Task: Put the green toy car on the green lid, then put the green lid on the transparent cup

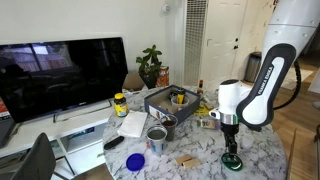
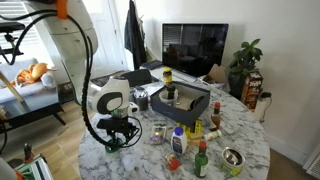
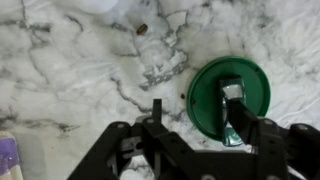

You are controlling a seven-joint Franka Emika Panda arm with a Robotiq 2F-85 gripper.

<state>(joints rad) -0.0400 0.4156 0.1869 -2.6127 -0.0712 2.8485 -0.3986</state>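
Marble table fills the left of the wrist view. The gripper hangs with fingers spread wide, one finger over the green lid, which lies flat at right. The green toy car cannot be made out.

A robot arm built from bulky, rounded white shells, with glossy black bands at the joints. In an exterior view, an orange ring circles one upper joint and thin black cables loop loosely beside the shells. A rounded white housing caps the wrist. The gripper is matte black, made of angular links; its dark fingers carry black pads.
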